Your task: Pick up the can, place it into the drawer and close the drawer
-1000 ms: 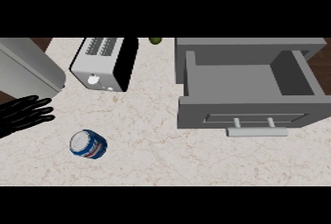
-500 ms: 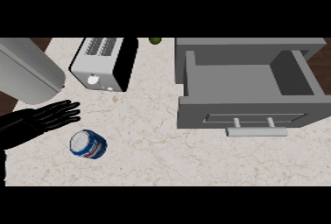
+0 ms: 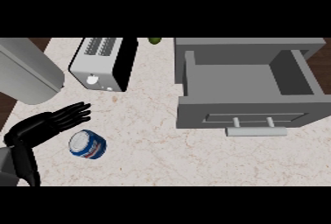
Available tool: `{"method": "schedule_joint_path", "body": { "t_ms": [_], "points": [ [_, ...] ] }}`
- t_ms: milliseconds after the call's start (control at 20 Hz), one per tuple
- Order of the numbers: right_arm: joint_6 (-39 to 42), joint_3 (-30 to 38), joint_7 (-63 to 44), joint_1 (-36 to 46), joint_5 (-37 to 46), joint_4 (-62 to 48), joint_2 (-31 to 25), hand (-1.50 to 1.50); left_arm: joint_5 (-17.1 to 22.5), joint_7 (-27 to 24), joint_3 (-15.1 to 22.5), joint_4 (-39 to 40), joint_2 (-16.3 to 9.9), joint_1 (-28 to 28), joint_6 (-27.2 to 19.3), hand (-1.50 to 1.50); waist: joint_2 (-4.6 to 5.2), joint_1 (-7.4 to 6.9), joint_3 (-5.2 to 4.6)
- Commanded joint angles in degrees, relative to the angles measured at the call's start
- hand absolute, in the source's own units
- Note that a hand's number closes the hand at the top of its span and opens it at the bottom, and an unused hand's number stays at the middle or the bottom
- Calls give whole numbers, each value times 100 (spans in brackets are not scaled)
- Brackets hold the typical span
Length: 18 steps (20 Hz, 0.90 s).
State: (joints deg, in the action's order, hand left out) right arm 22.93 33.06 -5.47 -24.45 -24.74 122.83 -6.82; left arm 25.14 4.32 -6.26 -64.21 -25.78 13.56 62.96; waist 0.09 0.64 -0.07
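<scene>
Blue can (image 3: 87,145): standing upright, silver top seen from above; just below-right of left hand (image 3: 55,122), fingers straight, holding nothing; drawer (image 3: 249,114) open, well right; right hand unseen.

Left forearm (image 3: 16,164) is cut off by the view's lower-left edge; only the wrist end and the left hand (image 3: 48,124) are seen. Right hand is not seen at all. Grey appliance (image 3: 26,70) at upper left is clipped by the left and top edges, so its type cannot be told. Toaster (image 3: 103,63) is cropped at the top. Small green object (image 3: 155,40) is cut by the top edge and is too small to identify. Drawer (image 3: 249,87) housing is clipped at the top. The underside of the can (image 3: 87,145) is hidden against the worktop (image 3: 161,153).
</scene>
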Motion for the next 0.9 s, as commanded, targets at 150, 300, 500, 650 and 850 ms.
{"method": "schedule_joint_path", "body": {
  "t_ms": [150,300,500,650,850],
  "points": [
    [294,331,-70,-294,-301,221,76,-150,-1722,-1716,-423,781,76,22,474,-150,4,39,-6],
    [55,149,-269,59,-34,167,130,-150,-2247,-2047,-233,1321,144,463,220,-150,15,32,-6],
    [323,423,-78,-210,-364,312,172,-150,-2782,-2761,-104,1729,41,428,-38,-150,17,79,-10],
    [274,316,-278,-24,-287,292,50,-150,-2967,-3057,87,2113,88,656,-176,-150,33,96,-14],
    [465,339,-9,-102,-205,36,221,-150,-3279,-3599,350,2550,16,565,-354,-150,37,111,-14]
  ]
}}
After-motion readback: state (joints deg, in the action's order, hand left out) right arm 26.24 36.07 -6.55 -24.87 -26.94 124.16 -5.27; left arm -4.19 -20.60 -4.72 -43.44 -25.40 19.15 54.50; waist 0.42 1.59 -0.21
